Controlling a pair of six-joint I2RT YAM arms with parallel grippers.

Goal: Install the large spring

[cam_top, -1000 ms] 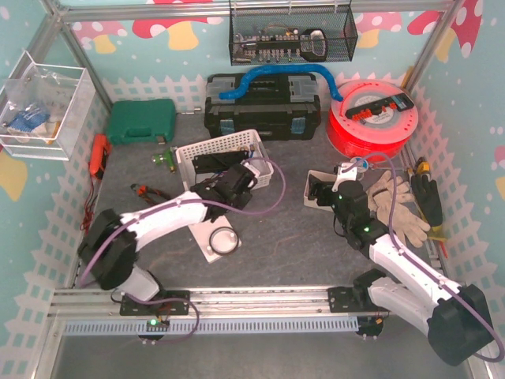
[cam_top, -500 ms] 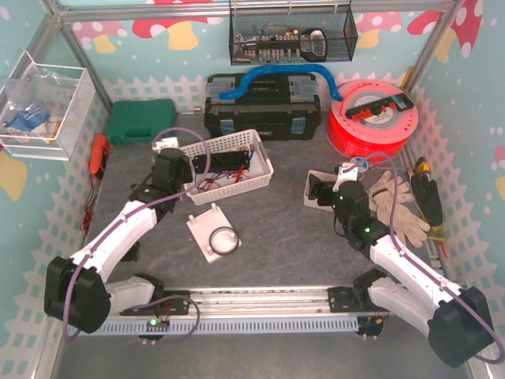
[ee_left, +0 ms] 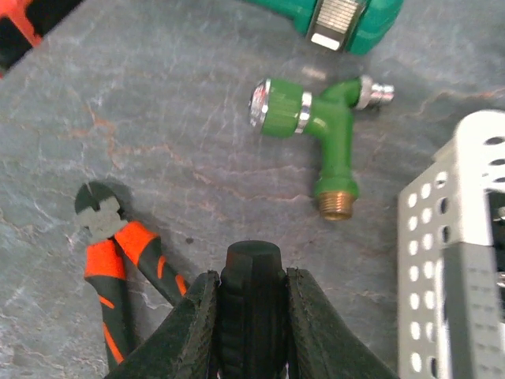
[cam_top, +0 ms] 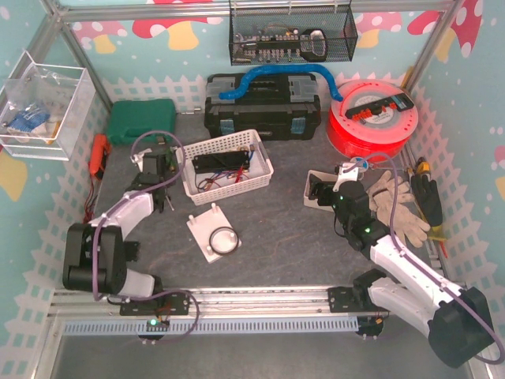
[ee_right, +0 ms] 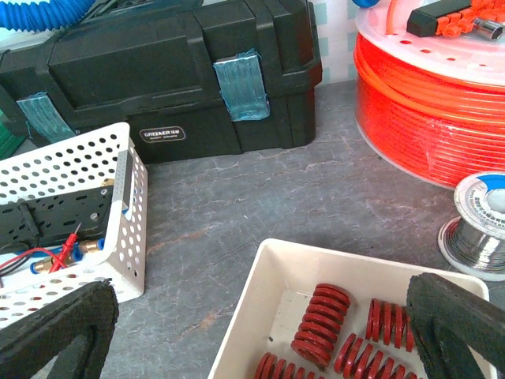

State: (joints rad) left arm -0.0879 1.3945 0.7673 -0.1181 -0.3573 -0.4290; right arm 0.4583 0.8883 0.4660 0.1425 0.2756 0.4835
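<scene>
Right claw [ee_right: 260, 316] gapes wide over one white tray [ee_right: 252, 304] holding at least four red springs [ee_right: 383, 320]. The largest spring [ee_right: 319, 324] lies below and between its two spread fingers. Left claw [ee_left: 252, 276] pinches one black ribbed handle [ee_left: 252, 316] near one pair of orange pliers [ee_left: 118, 260] and one green tap fitting [ee_left: 316, 126]. Grey stone-look mat [cam_top: 276, 229], teal mushroom-print walls [cam_top: 473, 103].

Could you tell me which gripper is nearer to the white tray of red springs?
Right. The right gripper hovers open directly above the tray; the left gripper, clamped on a black handle, is far off, past the white basket.
</scene>
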